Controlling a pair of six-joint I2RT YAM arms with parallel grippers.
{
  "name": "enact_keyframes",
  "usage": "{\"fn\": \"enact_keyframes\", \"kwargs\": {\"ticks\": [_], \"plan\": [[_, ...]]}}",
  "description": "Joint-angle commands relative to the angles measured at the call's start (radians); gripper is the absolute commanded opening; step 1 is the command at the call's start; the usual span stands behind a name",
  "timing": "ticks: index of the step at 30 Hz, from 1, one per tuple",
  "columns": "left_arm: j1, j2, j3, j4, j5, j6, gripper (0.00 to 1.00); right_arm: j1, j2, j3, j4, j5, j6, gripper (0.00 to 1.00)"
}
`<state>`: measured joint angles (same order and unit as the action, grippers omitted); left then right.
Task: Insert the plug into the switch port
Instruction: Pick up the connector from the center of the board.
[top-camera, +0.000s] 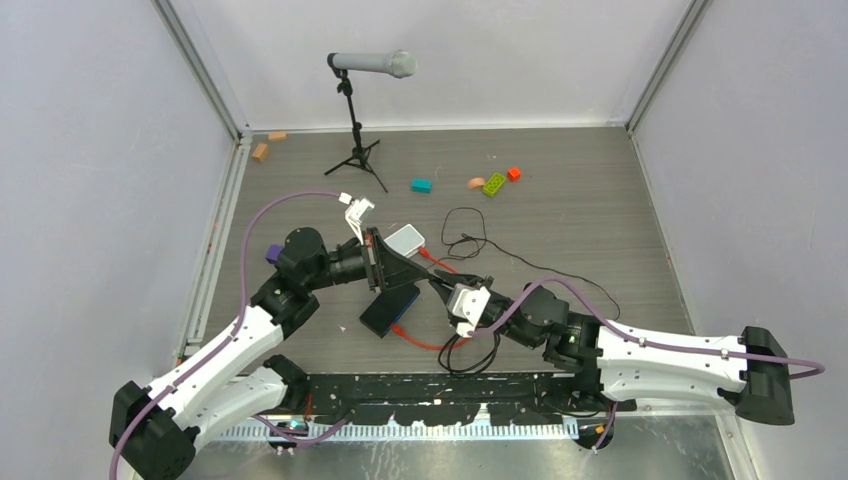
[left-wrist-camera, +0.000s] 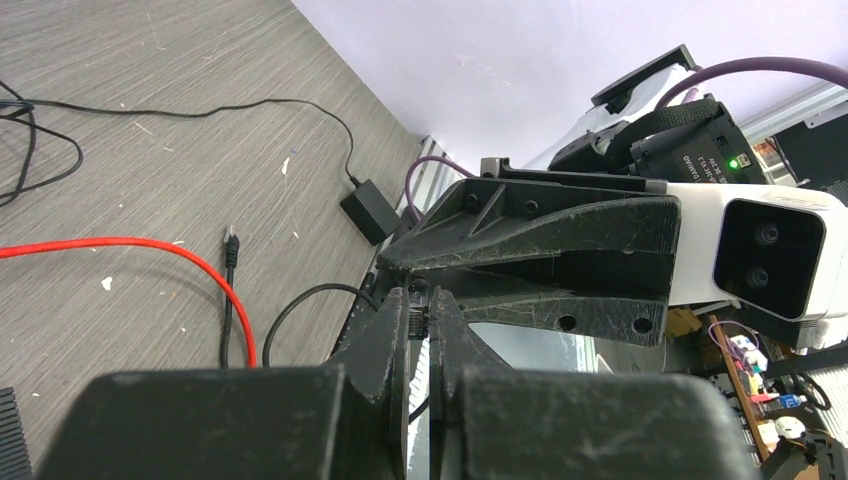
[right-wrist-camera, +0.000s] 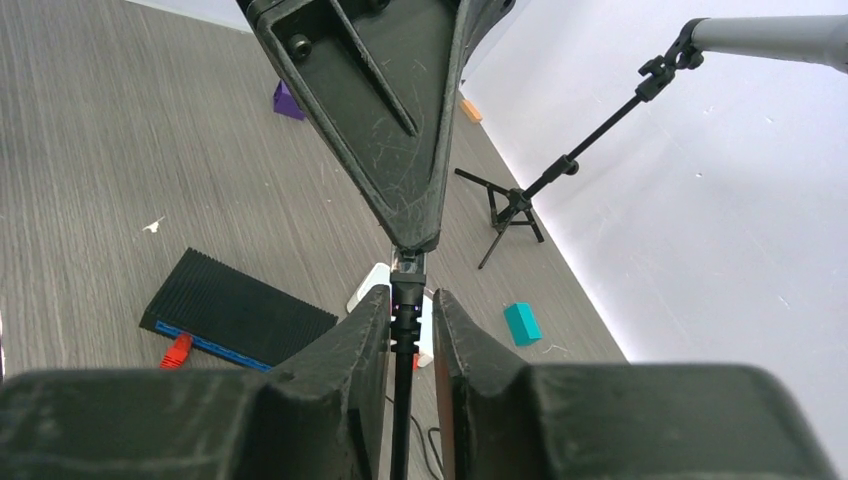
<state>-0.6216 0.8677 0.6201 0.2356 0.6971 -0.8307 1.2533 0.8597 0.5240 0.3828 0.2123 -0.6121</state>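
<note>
The left pincer (right-wrist-camera: 406, 240) was clenched on the end of a black cable (right-wrist-camera: 401, 400). The cable's ribbed boot sat between the partly parted fingers of the right pincer (right-wrist-camera: 411, 297), with a gap on one side. At lower left the plug (right-wrist-camera: 178, 348) lay against the blue edge with the switch port (right-wrist-camera: 225, 347); whether it was seated could not be told.

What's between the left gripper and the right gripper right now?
A black cable plug: the left gripper pinches its tip, and the right gripper has its fingers flanking the ribbed collar, seen in the right wrist view.
</note>
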Motion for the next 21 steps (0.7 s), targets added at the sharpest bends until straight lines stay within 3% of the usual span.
{"fn": "enact_keyframes", "kwargs": {"ticks": [1,4,8,13,16,21], "plan": [[-0.004,-0.005,0.011,0.044,0.012,-0.004,0.0,-0.001,-0.018,0.044,0.027,0.015,-0.006,0.25],[-0.004,-0.008,0.013,0.045,0.012,-0.004,0.0,-0.001,-0.016,0.044,0.022,0.016,-0.006,0.2],[-0.004,-0.006,0.013,0.044,0.007,-0.004,0.02,0.0,-0.021,0.05,0.017,0.02,0.012,0.05],[-0.005,-0.003,0.047,0.013,-0.01,0.018,0.4,-0.001,-0.051,0.097,-0.059,0.057,0.115,0.0],[-0.004,-0.016,0.102,-0.023,-0.071,0.02,0.54,0.0,-0.083,0.105,-0.118,0.061,0.149,0.0],[-0.005,-0.026,0.206,-0.146,-0.199,0.087,0.56,-0.001,-0.157,0.108,-0.192,0.063,0.215,0.0]]}}
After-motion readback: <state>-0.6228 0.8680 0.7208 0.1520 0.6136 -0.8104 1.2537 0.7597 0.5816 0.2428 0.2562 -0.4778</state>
